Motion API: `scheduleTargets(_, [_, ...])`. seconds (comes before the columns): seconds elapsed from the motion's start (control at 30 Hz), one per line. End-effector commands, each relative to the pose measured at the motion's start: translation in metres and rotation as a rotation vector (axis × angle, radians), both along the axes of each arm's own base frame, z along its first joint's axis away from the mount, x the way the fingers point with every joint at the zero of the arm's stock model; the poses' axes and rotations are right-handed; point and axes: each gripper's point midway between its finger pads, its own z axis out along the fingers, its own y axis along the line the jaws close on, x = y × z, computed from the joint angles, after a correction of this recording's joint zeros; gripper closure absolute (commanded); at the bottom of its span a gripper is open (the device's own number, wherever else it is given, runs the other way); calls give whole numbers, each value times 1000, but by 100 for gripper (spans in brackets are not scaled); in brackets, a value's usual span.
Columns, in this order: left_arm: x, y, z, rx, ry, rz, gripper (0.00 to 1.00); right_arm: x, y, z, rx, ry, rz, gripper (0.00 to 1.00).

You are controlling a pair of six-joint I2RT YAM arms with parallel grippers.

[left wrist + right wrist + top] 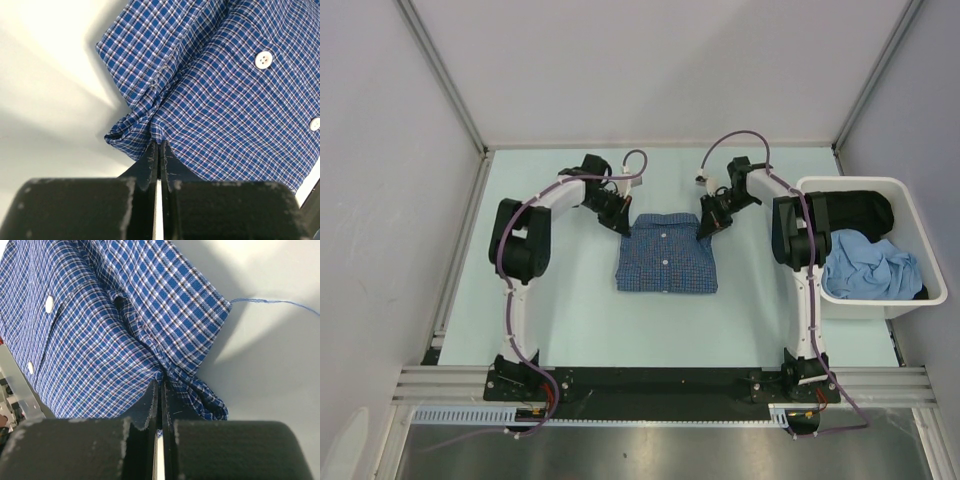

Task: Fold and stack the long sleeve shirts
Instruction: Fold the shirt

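Though near checked shirt point(667, 258), white bin point(880, 307) apart

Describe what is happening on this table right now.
Both arms are working on one checked shirt, already folded into a rectangle in the middle of the table. The left gripper and right gripper are each shut on a far corner of it, on their own sides. A white bin at the right holds a light-blue cloth and a black cloth.

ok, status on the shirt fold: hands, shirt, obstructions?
Left hand shut on far-left corner of the checked shirt; right hand shut on far-right corner. Shirt folded, flat mid-table. Bin of clothes at right, apart from it.
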Motion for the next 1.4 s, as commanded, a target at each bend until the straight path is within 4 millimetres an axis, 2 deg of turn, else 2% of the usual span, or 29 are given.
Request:
scheduleTargets(0.0, [7, -3, 38, -54, -98, -19, 99, 8, -4, 33, 8, -57, -11, 100])
scheduleTargets(0.07, [7, -4, 54, -86, -126, -31, 99, 8, -2, 57, 59, -82, -14, 100])
scheduleTargets(0.2, [19, -6, 86, -122, -207, -25, 100, 11, -3, 82, 113, -110, -21, 100])
scheduleTargets(0.27, [32, -5, 96, -134, -234, -9, 100, 19, -5, 88, 126, -136, -33, 100])
scheduleTargets(0.33, [42, -4, 96, -128, -242, 8, 100, 31, -8, 82, 118, -143, -50, 100])
scheduleTargets(0.37, [51, -5, 92, -117, -245, 13, 100, 42, -8, 87, 121, -165, -64, 100])
scheduleTargets(0.4, [56, -4, 90, -108, -250, 18, 100, 50, -8, 84, 120, -171, -74, 100])
scheduleTargets(0.43, [62, -2, 86, -97, -252, 28, 100, 57, -8, 72, 116, -157, -86, 100])
scheduleTargets(0.5, [74, -1, 65, -68, -230, 42, 99, 73, -5, 69, 125, -186, -104, 100])
scheduleTargets(0.53, [81, -1, 61, -63, -229, 48, 99, 78, -6, 54, 105, -174, -114, 100])
scheduleTargets(0.57, [82, 1, 40, -38, -186, 58, 99, 83, -2, 50, 100, -183, -108, 100])
scheduleTargets(0.6, [85, 4, 30, -22, -163, 81, 99, 86, 0, 46, 92, -187, -110, 100])
scheduleTargets(0.63, [89, 8, 24, -20, -147, 101, 99, 88, 0, 33, 71, -175, -113, 100])
scheduleTargets(0.67, [93, 10, 21, -17, -139, 120, 99, 89, 1, 29, 64, -175, -115, 98])
scheduleTargets(0.7, [96, 14, 10, 0, -113, 149, 99, 93, 4, 25, 61, -181, -122, 98])
scheduleTargets(0.83, [101, 19, -1, 8, -85, 191, 96, 96, 3, 10, 21, -178, -150, 94])
scheduleTargets(0.9, [104, 20, 2, 10, -88, 197, 93, 98, 4, 11, 18, -190, -157, 92])
scheduleTargets(0.93, [105, 21, 2, 13, -90, 200, 92, 98, 4, 11, 19, -186, -165, 89])
scheduleTargets(0.97, [105, 21, 4, 10, -90, 206, 90, 100, 3, 19, 23, -198, -169, 81])
scheduleTargets(1.03, [108, 25, 18, -23, -107, 221, 81, 103, -1, 33, 25, -216, -189, 77])
scheduleTargets(1.07, [110, 27, 26, -43, -110, 243, 77, 108, -5, 42, 30, -238, -202, 67])
scheduleTargets(1.1, [114, 36, 36, -65, -122, 271, 71, 111, -8, 62, 43, -270, -216, 60])
scheduleTargets(1.17, [115, 40, 71, -156, -158, 303, 60, 118, -18, 89, 69, -305, -255, 41])
scheduleTargets(1.2, [114, 48, 83, -195, -167, 316, 52, 117, -20, 116, 100, -340, -260, 37])
scheduleTargets(1.23, [105, 50, 88, -234, -162, 311, 48, 116, -23, 132, 118, -362, -264, 34])
scheduleTargets(1.27, [90, 45, 124, -321, -179, 270, 45, 110, -25, 140, 132, -354, -269, 33])
scheduleTargets(1.3, [79, 47, 137, -353, -186, 255, 32, 100, -21, 149, 168, -341, -258, 32])
scheduleTargets(1.33, [55, 45, 126, -371, -134, 239, 24, 88, -19, 178, 200, -378, -255, 28])
scheduleTargets(1.37, [36, 41, 154, -408, -169, 211, 20, 72, -15, 161, 214, -326, -255, 20])
